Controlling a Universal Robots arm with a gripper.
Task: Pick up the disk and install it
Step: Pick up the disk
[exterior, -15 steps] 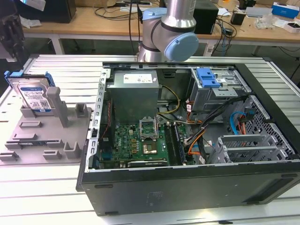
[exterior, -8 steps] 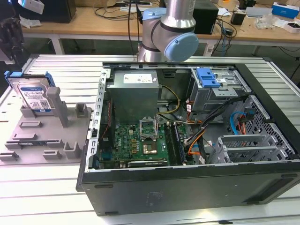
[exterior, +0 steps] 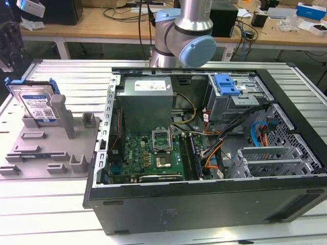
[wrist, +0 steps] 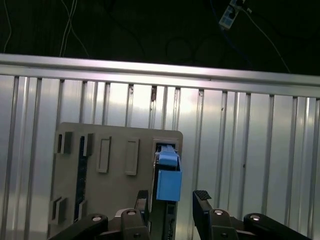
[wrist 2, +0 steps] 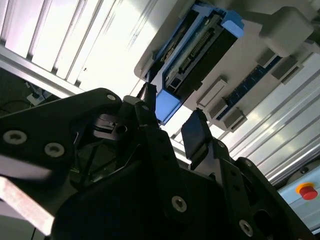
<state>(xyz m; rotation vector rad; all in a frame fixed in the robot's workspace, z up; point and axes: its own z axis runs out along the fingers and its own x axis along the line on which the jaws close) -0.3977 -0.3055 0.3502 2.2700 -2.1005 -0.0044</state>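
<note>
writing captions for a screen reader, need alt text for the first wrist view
The open claw hangs over the disk, one finger to each side of its blue end tab and not gripping it. The disk stands on edge in a grey holder on a ribbed metal table.

Blue-framed silver disk (exterior: 37,102) stands on edge in grey holder (exterior: 46,153).

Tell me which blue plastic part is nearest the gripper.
The blue caddy framing the disk, upright in the grey holder, just ahead of the open gripper. The other, a blue latch, sits atop the drive cage inside the computer case.
</note>
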